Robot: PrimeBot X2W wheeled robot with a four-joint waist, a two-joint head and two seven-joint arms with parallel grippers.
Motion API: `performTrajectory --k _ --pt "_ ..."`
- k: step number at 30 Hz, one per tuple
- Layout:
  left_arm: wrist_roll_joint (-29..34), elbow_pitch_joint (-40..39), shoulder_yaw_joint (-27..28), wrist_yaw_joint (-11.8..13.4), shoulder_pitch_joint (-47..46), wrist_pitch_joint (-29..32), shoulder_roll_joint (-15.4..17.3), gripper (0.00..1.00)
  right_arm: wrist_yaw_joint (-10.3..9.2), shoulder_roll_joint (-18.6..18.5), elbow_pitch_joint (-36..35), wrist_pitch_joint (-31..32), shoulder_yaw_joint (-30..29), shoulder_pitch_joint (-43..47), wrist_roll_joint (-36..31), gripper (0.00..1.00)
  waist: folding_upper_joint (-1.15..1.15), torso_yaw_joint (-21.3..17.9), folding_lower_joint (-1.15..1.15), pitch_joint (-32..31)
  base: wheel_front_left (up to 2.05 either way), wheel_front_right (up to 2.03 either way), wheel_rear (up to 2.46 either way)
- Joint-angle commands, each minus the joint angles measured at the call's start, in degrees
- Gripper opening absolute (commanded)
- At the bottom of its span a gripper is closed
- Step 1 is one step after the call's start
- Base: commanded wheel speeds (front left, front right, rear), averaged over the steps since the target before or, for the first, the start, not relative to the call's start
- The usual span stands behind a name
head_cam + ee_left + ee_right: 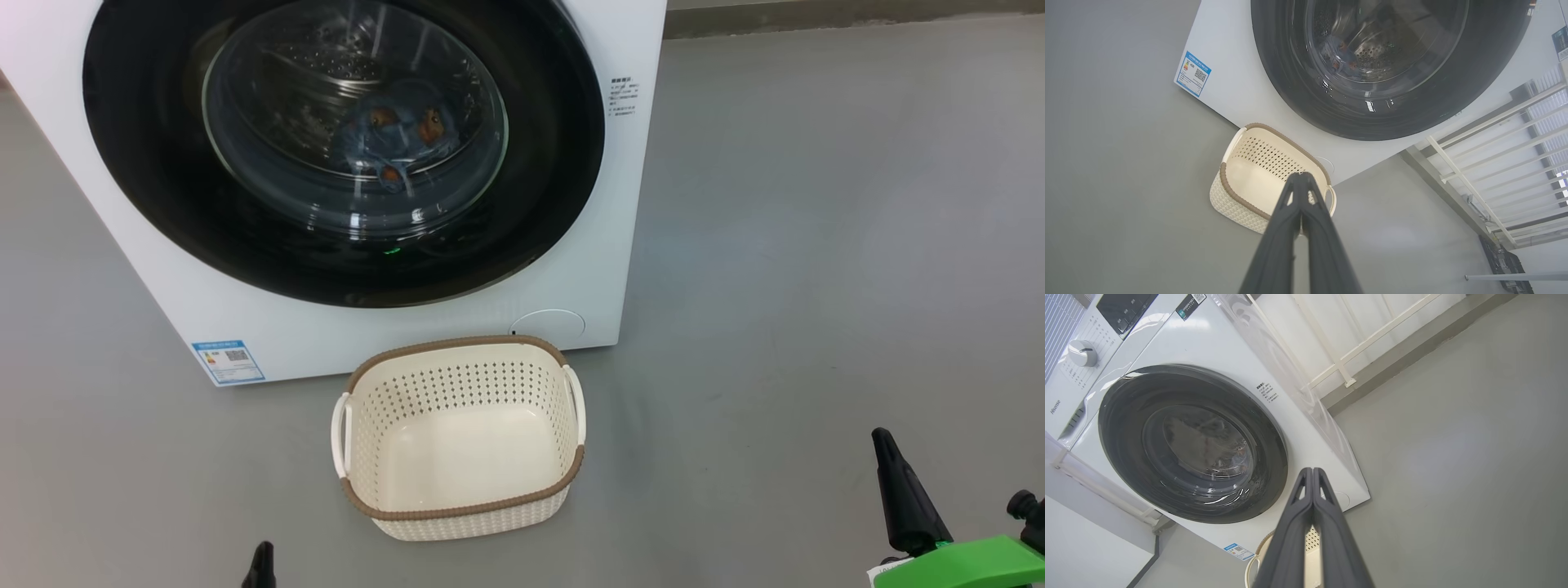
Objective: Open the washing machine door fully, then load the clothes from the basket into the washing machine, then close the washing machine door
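The white washing machine (563, 269) stands on the grey floor with its round black door (147, 163) closed flat against the front. Through the door's glass window I see the blue clothes (396, 135) with orange prints lying in the steel drum. The cream basket (371, 420) with a brown rim sits empty on the floor just before the machine. My left gripper (263, 555) is shut, low at the left, short of the basket. My right gripper (886, 445) is shut, low at the right, well clear of the basket. Both wrist views show closed fingers (1300, 179) (1312, 473) with nothing between them.
A blue label sticker (229, 362) marks the machine's lower left corner. White railing (1494, 134) runs along the wall beside the machine. Open grey floor (816, 245) lies to the machine's right. A green part (963, 563) sits on my right arm.
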Motion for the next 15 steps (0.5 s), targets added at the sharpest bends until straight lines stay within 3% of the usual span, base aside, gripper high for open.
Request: performTrajectory --k 1,15 --pt "-1.49 -0.95 1.38 -0.50 -2.97 0.46 0.88 0.00 -0.15 -0.47 -1.05 0.55 0.05 -2.40 1.73 0.00 0.00 0.04 -0.01 0.01 0.00 0.00 0.00" --pt "-9.58 -0.02 2.74 -1.26 -4.98 2.71 1.06 0.00 -0.19 0.39 0.32 2.90 -0.27 -3.52 10.70 0.00 0.00 0.44 -0.01 0.07 0.00 0.00 0.00"
